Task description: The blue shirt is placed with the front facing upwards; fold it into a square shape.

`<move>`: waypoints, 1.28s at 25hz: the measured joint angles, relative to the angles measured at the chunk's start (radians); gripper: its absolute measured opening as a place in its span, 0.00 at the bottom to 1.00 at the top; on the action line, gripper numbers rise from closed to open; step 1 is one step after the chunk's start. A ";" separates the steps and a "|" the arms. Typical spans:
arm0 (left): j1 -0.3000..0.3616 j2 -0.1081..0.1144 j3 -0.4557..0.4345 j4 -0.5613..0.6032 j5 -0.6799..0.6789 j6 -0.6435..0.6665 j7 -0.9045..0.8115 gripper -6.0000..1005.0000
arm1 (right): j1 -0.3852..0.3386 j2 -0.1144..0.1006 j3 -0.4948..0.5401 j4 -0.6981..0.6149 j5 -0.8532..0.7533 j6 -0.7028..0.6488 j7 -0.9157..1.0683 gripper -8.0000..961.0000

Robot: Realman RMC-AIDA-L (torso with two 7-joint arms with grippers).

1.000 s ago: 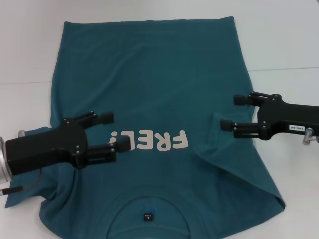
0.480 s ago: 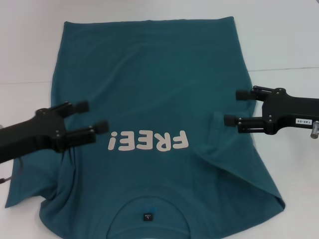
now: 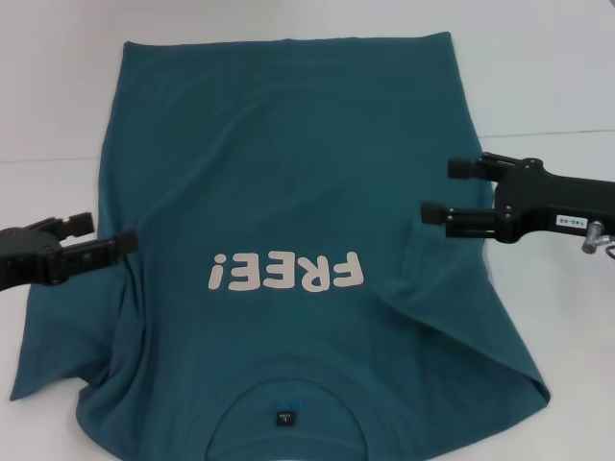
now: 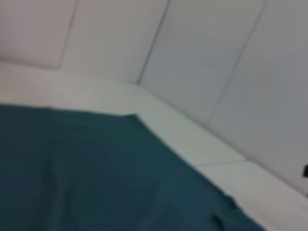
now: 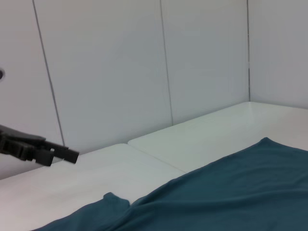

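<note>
The blue shirt point(image 3: 288, 173) lies flat, front up, on the white table point(image 3: 538, 77). Its white "FREE!" lettering point(image 3: 286, 273) reads upside down and the collar with a small dark label point(image 3: 284, 419) is nearest me. The right sleeve point(image 3: 428, 264) is folded inward onto the body. My left gripper point(image 3: 104, 233) hovers open and empty at the shirt's left edge. Over the shirt's right edge, my right gripper point(image 3: 443, 190) is also open and empty. The right wrist view shows the shirt point(image 5: 216, 192) and the left gripper point(image 5: 48, 151) far off. Teal shirt cloth point(image 4: 96, 173) fills the lower part of the left wrist view.
White table surface surrounds the shirt on the left, right and far sides. A seam in the table point(image 3: 548, 133) runs across at mid height. White wall panels point(image 5: 110, 72) stand behind the table.
My left arm has pulled back leftward from beside the lettering to the shirt's left edge. The right gripper has barely moved. The shirt lies as before.
</note>
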 joint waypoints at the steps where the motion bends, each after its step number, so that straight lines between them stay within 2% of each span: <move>1: 0.000 0.000 0.002 -0.009 0.016 -0.009 -0.021 0.93 | 0.002 0.003 0.001 0.000 0.000 0.008 0.000 0.97; 17: 0.013 -0.005 0.002 -0.119 0.179 -0.123 -0.281 0.93 | 0.013 0.026 0.008 0.012 0.003 0.060 -0.011 0.97; 32: -0.039 0.001 0.007 -0.120 0.347 -0.181 -0.434 0.93 | 0.013 0.036 0.009 0.014 0.004 0.062 -0.001 0.97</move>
